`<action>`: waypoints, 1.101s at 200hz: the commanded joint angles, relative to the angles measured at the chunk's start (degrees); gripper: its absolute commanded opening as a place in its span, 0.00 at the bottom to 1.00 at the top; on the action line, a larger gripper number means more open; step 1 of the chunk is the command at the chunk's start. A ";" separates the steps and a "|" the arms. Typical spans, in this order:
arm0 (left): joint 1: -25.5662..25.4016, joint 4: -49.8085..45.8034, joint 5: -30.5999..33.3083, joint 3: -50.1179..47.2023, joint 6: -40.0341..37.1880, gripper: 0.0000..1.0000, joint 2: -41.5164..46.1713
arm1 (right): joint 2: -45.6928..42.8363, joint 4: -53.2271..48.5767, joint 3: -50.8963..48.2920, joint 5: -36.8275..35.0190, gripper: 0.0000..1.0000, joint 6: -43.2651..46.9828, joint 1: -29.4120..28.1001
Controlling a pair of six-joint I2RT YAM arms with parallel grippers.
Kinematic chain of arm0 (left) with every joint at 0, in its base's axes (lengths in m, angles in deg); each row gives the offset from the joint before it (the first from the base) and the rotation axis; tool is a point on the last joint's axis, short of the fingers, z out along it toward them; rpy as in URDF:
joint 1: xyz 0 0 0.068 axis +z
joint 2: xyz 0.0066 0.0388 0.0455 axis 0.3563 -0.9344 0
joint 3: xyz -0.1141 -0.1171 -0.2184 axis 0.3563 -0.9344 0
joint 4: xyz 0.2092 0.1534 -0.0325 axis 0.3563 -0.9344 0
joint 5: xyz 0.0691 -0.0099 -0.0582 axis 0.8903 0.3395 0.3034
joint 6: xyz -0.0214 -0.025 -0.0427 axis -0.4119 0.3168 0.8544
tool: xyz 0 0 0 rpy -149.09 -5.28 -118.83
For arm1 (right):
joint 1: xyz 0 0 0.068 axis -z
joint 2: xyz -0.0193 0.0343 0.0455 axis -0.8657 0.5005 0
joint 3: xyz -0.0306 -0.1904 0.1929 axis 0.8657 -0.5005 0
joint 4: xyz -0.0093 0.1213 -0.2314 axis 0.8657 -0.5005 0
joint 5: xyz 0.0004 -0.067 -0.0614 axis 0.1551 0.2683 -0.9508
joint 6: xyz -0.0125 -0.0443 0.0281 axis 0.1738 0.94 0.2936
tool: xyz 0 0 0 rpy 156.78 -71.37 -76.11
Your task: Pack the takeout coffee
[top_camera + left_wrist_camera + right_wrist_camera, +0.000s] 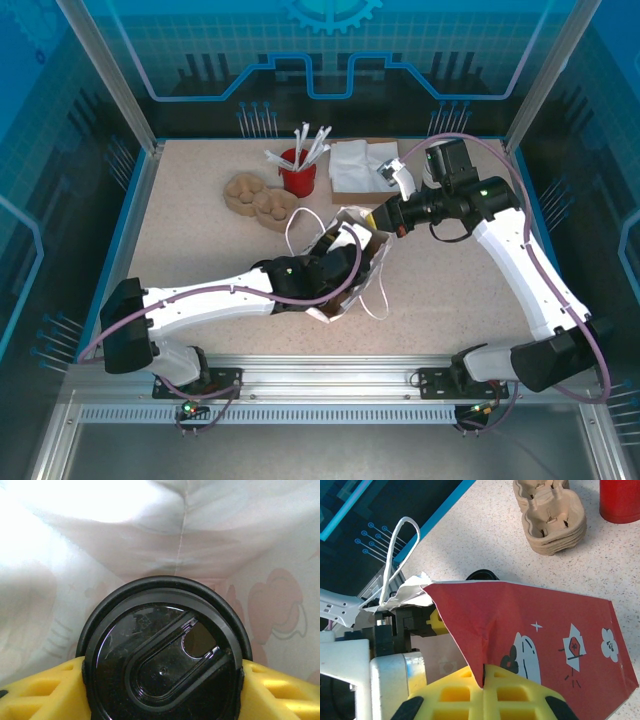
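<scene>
The takeout coffee [162,665] sits inside the paper bag [545,630], its round black lid facing the left wrist camera and the bag's pale inner walls rising behind it. The left gripper [161,692] clasps the cup from both sides, its yellow fingers [45,690] pressed against the lid's rim. From above, the left arm reaches into the bag's mouth near the middle of the table [470,290]. The right gripper [484,682] is closed on the bag's upper edge, pinching the red printed wall between its yellow fingers. Behind the bag lie a stack of pulp cup carriers [258,197], a red cup of stirrers [298,175] and white napkins [360,165].
</scene>
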 commanded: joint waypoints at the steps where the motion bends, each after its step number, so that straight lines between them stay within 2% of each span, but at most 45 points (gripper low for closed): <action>1: -0.35 1.51 2.20 -0.94 -0.32 0.62 0.57 | 0.76 -0.67 0.99 3.30 0.00 1.16 0.85; 100: 0.01 3.49 2.19 -1.29 -1.07 0.62 -0.38 | 1.88 -0.94 0.92 5.87 0.00 1.44 1.02; 220: 0.73 0.29 2.10 -0.09 0.63 0.62 -3.67 | 1.95 -1.20 1.19 6.76 0.00 1.67 1.03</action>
